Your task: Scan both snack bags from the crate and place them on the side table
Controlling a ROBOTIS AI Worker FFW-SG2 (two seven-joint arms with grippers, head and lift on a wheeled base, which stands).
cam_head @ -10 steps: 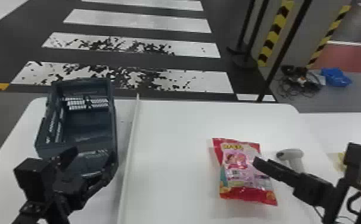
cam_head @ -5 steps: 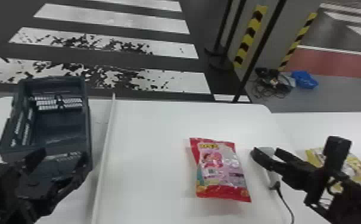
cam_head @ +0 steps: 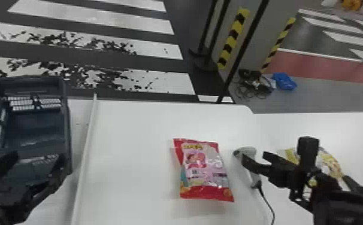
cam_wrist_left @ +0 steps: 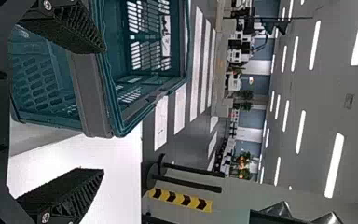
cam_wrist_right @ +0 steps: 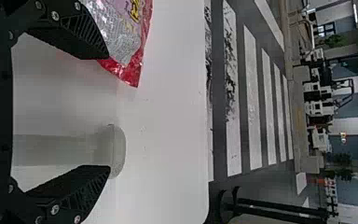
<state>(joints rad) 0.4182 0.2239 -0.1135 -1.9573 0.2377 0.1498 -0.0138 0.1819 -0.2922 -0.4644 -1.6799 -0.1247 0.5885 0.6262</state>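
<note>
Left gripper (cam_head: 36, 160), right gripper (cam_head: 254, 157) both wide open, empty; two snack bags (cam_head: 205, 170), one scanner (cam_head: 248, 151)

The white rail (cam_head: 85, 155) and the red snack bag (cam_head: 205, 170) flank a gap.

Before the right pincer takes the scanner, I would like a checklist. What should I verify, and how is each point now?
1. Right pincer open: ok.
2. Scanner gripped: not ok, fingers are apart.
3. Red bag lying on the work table: ok.
4. Yellow bag on the side table: ok.
5. Left pincer empty: ok, open by the crate.
6. Red bag scanned: cannot tell.
</note>
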